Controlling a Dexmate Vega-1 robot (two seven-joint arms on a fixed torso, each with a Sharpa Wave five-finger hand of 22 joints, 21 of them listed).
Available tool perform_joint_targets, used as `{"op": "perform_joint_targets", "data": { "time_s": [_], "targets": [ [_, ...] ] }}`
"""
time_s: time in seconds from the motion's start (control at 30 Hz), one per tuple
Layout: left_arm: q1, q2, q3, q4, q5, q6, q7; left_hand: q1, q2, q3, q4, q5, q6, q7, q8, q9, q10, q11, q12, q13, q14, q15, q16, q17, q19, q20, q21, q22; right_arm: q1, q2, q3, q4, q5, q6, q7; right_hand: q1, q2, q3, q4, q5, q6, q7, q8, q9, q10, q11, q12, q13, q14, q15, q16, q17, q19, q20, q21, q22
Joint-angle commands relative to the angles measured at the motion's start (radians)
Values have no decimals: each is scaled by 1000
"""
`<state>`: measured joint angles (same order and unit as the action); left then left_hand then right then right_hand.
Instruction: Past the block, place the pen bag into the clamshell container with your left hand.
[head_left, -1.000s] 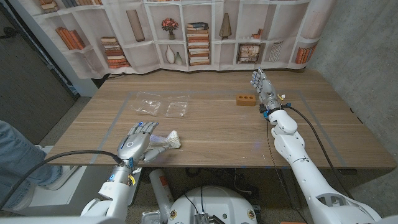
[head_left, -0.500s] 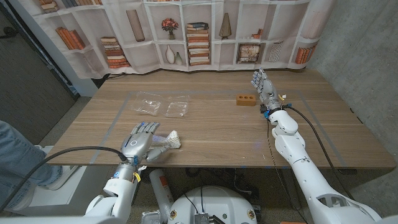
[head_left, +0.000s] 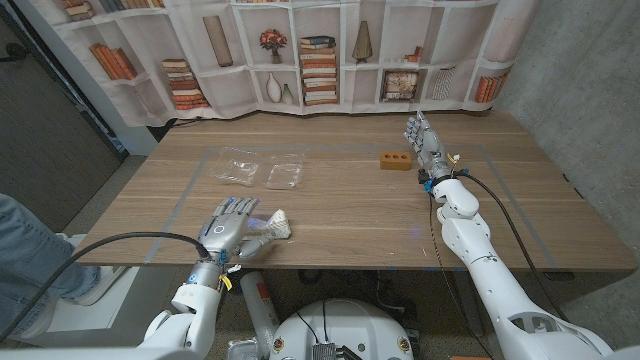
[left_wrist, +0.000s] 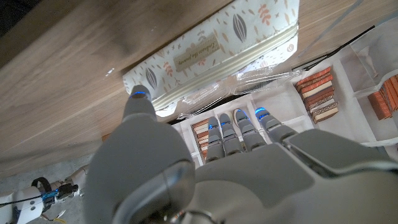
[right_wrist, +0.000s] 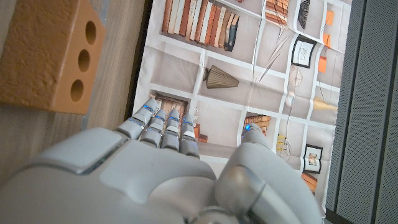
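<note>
1. The fingers of the left hand are spread apart, with the thumb tip at the near edge of the pen bag. No closed grasp on it can be confirmed.
2. The pen bag is found between the thumb and fingers, lying on the wooden table; the clamshell container is found beyond the fingertips, open and clear.
3. A slip is judged possible if the bag is lifted before the thumb and fingers are closed on it.
4. The left hand is held low, fingers pointing toward the container.
5. The right hand is held upright with fingers apart, holding nothing, just beside the block.
</note>
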<state>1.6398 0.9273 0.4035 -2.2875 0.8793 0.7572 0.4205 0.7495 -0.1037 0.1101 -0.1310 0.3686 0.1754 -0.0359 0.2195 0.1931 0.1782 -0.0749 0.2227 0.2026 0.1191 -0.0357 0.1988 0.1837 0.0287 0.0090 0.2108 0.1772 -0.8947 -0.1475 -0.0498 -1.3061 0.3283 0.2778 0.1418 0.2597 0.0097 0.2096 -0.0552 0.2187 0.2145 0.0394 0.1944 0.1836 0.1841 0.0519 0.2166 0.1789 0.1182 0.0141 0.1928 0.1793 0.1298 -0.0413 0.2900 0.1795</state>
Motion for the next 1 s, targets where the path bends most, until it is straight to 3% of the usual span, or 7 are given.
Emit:
{"op": "perform_joint_targets", "data": {
  "time_s": [0.03,0.27,0.77,1.0],
  "targets": [
    [-69,20,80,16,-9,47,-5,15,6,-5,-5,8,11,-3,2,4,6,-2,2,1,5,-8,0,4,8,0,0,3,-11,-3,8,-10,2,-1,-3,0,13,2,-4,-3,10,0,3,5,10,2,-3,5,8,0,-2,1,7,-15,-3,1],
    [-111,23,145,47,43,83,18,31,14,-4,-5,10,38,-5,10,5,25,-11,8,2,24,-19,6,4,19,-13,1,3,-12,-5,10,-11,3,-1,-1,0,13,1,-5,-3,11,-1,3,5,9,3,-3,5,7,1,-3,2,7,-14,-6,1],
    [-134,29,168,66,-18,73,82,61,27,-2,-6,15,87,-4,23,5,66,-37,17,3,60,-37,13,4,48,-18,6,2,-12,-7,11,-11,2,-6,-1,-1,13,0,-6,-3,11,-1,2,5,9,1,-4,5,8,2,-3,2,8,-14,-11,2],
    [-142,27,173,79,-47,58,118,104,50,5,-7,15,153,-20,38,6,128,-54,29,4,118,-59,22,3,110,-26,20,2,-8,-6,10,-4,1,-9,0,-1,14,0,-6,-3,11,-2,2,5,9,1,-4,5,8,2,-4,2,9,-14,-12,2]
  ]
}}
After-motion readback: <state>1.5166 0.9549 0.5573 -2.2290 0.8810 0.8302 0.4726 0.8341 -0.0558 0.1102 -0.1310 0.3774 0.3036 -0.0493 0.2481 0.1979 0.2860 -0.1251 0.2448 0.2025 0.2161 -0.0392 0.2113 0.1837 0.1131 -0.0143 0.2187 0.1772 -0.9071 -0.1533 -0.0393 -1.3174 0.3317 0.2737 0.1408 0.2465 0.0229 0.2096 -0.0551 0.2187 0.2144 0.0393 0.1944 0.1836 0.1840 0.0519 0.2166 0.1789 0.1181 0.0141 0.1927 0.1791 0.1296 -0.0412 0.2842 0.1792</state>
